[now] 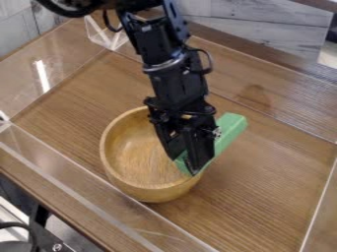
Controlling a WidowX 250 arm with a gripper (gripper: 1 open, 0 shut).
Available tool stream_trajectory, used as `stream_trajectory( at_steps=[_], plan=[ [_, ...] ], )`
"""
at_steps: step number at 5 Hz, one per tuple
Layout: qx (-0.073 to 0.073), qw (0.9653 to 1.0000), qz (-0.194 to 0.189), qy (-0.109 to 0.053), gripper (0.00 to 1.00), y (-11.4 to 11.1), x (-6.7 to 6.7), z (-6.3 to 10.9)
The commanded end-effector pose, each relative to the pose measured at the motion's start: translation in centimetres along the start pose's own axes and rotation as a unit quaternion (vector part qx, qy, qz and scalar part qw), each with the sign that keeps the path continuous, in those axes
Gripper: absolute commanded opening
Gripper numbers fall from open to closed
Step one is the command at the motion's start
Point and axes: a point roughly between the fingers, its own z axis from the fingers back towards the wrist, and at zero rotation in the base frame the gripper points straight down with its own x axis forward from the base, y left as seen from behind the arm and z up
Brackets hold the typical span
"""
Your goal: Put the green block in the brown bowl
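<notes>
The pincer (192, 165) grips the block (228, 135) over the bowl's (110, 151) edge; releasing here could tip it outside.

Ok so, my black arm (161, 59) reaches in from top of view, hanging down and tilted, lower end angled toward bottom right. Cable looped beside upper links. Got pincer (195, 156) down at low end, pointing downward, shut on green block (226, 139), far as I can see.
</notes>
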Motion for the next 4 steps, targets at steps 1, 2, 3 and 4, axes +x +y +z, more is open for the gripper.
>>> stream_trajectory(
  at_steps=[1, 2, 3, 4],
  plan=[
    [0.005, 0.9997, -0.004, -0.025, 0.00, 0.23, 1.06, 1.21],
    [0.003, 0.9997, -0.003, -0.026, 0.00, 0.30, 1.10, 1.21],
    [0.000, 0.9997, -0.002, -0.026, 0.00, 0.37, 1.13, 1.22],
    [-0.002, 0.9996, -0.002, -0.027, 0.00, 0.41, 1.17, 1.23]
  ],
)
